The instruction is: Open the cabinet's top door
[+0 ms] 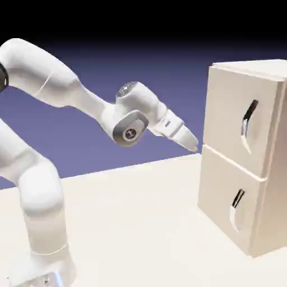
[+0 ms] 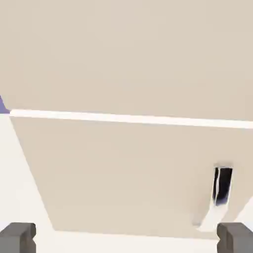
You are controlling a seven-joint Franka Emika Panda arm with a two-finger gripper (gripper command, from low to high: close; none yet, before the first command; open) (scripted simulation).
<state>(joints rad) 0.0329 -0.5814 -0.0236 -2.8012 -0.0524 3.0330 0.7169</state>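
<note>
Tool wide — near cabinet, top door (handle untouched) — closed.

Gripper near closed cabinet

No text, label, brand, number or sign can be read in either view. The round caps on the arm's joints carry small dark-and-light marks in the exterior view, perhaps a logo, though they are too small and coarse to make out as letters or figures.
</note>
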